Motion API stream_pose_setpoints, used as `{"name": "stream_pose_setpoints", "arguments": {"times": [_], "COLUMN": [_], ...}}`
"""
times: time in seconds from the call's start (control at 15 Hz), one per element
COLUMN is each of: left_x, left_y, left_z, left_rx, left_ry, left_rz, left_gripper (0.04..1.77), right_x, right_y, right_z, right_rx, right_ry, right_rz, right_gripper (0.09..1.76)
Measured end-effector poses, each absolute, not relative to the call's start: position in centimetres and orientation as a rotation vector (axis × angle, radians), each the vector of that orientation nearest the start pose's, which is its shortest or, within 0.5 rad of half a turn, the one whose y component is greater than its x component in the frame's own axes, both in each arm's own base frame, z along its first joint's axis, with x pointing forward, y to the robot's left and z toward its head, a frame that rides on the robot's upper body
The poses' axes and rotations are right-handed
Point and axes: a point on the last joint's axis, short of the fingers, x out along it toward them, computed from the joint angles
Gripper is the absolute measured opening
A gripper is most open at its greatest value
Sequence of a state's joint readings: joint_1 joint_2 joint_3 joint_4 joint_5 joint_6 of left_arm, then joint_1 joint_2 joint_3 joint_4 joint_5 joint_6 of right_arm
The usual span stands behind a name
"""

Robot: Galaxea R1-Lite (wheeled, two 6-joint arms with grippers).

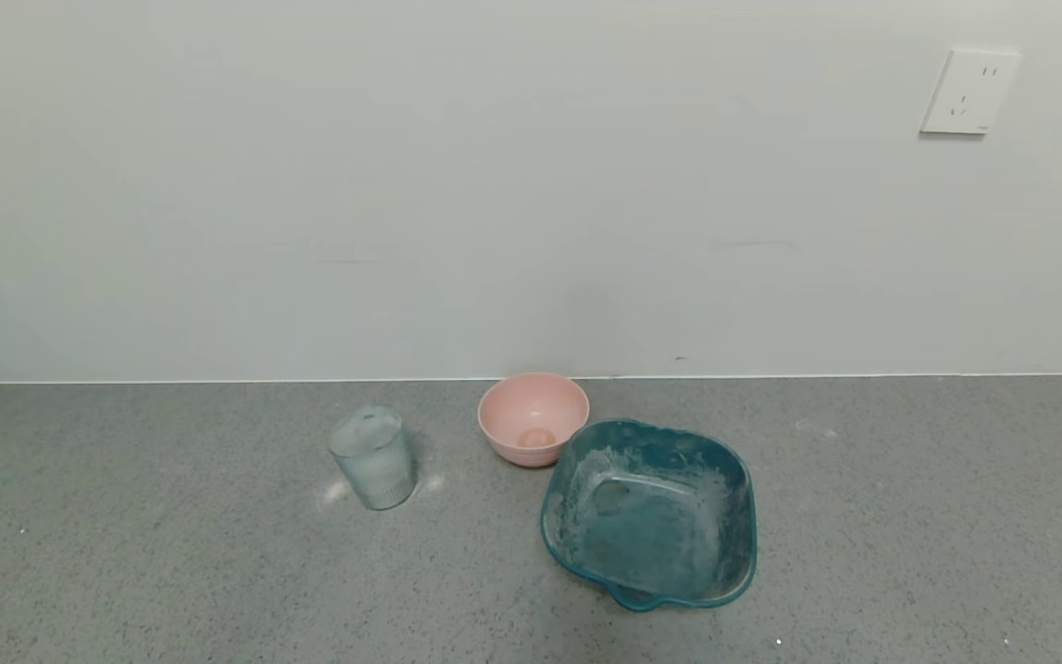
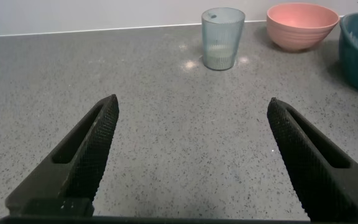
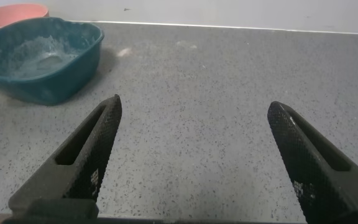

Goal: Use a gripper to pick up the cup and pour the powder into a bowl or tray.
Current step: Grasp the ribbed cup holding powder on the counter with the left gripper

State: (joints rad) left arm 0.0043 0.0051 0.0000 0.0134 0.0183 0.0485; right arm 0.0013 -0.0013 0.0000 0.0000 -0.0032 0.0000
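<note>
One upright, white-dusted ribbed cup (image 1: 372, 457)

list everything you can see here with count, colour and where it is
cup: one, translucent pale blue-grey, dusted white, upright on the counter, left of the other dishes
pink bowl: one, pink, near the wall, between the cup and the teal dish, with a small pale mound inside
powder: one small beige mound in the pink bowl; white dusting also smeared in the teal dish
teal dish: one, translucent teal, rounded-square with a pouring lip, right of the cup and nearer the robot than the pink bowl
counter: one, speckled grey
wall socket: one, white, upper right of the wall
left gripper: one, black, open, well above the counter, facing the cup
right gripper: one, black, open, over bare counter beside the teal dish
</note>
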Motion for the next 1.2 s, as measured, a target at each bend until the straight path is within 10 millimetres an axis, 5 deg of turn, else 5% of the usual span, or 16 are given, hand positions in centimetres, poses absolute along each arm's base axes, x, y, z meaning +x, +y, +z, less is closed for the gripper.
{"name": "stream_pose_setpoints", "arguments": {"times": [0.53, 0.93, 1.2], "left_x": [-2.4, -2.6, -0.1], "left_y": [0.0, 0.0, 0.0], "left_z": [8.1, 13.5, 18.0], "left_rx": [0.043, 0.039, 0.043], "left_ry": [-0.001, -0.054, 0.022], "left_rz": [0.02, 0.023, 0.021], "left_gripper": [1.72, 1.72, 1.72], "right_x": [-2.3, -2.3, -2.3], "right_y": [0.0, 0.0, 0.0], "right_z": [7.5, 7.5, 7.5], "right_rx": [0.0, 0.0, 0.0], "right_ry": [-0.001, -0.001, -0.001], "right_rz": [-0.002, -0.001, -0.002], "right_gripper": [1.71, 1.71, 1.71]}}
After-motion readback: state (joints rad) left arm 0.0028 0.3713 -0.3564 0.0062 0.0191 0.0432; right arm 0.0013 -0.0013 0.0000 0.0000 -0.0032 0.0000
